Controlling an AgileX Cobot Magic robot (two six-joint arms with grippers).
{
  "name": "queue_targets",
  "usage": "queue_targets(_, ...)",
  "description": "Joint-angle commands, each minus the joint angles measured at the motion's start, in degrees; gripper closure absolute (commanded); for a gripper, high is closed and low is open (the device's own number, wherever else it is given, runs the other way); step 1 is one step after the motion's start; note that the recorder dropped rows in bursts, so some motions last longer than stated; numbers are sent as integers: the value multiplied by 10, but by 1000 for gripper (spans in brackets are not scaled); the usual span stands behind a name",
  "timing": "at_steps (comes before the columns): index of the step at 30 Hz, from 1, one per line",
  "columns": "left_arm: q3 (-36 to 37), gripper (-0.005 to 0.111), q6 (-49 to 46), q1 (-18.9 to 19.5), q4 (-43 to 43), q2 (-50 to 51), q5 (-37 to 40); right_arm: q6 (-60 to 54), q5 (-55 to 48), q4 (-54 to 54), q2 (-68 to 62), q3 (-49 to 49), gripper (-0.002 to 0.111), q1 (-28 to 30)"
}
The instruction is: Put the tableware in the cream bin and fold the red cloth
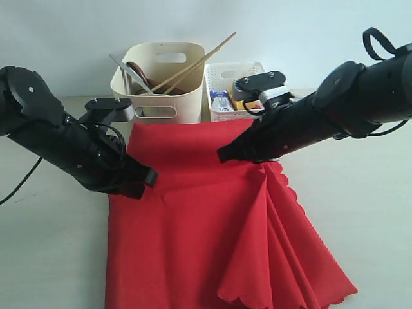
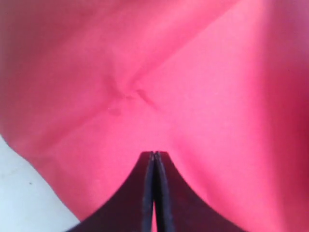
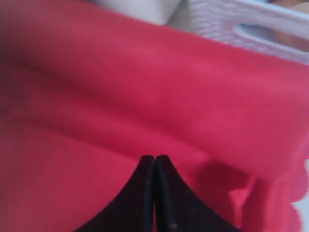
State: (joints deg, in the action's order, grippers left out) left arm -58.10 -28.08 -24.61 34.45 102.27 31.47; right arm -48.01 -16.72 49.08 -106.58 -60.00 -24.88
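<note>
Tableware [image 1: 143, 78] looks stowed in the tall cream plastic bin [image 1: 158, 96] (wooden chopsticks [image 1: 199, 61] poking out), but the big red cloth [image 1: 212, 232] lies half-folded on the worktop [image 1: 51, 244] under left gripper [image 1: 148, 177] and right gripper [image 1: 223, 154], jaws together.

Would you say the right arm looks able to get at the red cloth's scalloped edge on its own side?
Probably yes: the right gripper hovers over the red cloth, and the scalloped edge lies uncovered beside it. Its jaws are shut, so they would need opening first.
</note>
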Motion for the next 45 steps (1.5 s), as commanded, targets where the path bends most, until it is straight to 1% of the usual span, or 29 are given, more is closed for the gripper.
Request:
queue_targets(1,6,107,0,-1,4,16,-4,-13,-116,-21,8,-4,108,-25)
queue_targets(3,6,107,0,-3,4,23,15,-1,-141,-40,-4,-4,108,-31)
queue_targets(6,6,107,-1,-15,3,29,46,69,-160,-110,-29,-4,108,-41)
queue_targets(9,8,107,-2,-39,1,33,66,187,-178,-213,-52,-4,108,-41)
queue_targets(12,20,107,-2,-64,-5,33,70,335,-207,-340,-62,-4,108,-41)
queue_targets(14,30,107,-2,-75,-9,33,70,433,-231,-418,-62,-4,108,-41)
queue_targets(16,45,107,-2,-79,-11,33,70,486,-260,-453,-62,-4,108,-41)
queue_targets(18,60,107,-2,-79,-12,33,70,492,-279,-447,-61,5,108,-41)
queue_targets(20,73,107,1,-79,-15,33,70,493,-275,-446,-61,26,108,-45)
queue_targets(25,93,107,24,-79,-27,33,72,497,-224,-445,-60,96,108,-67)
queue_targets(29,94,107,42,-79,-36,33,107,496,-188,-402,-46,135,108,-100)
queue_targets(32,94,107,42,-79,-38,33,136,492,-189,-395,-27,148,108,-128)
queue_targets(35,94,107,42,-79,-40,21,139,494,-193,-391,3,156,108,-156)
queue_targets(38,94,107,42,-79,-40,-5,129,494,-193,-391,45,157,108,-170)
queue_targets(41,94,107,44,-79,-40,-44,97,497,-172,-398,102,157,108,-171)
queue_targets(45,94,107,46,-79,-39,-95,7,539,-120,-463,167,156,108,-171)
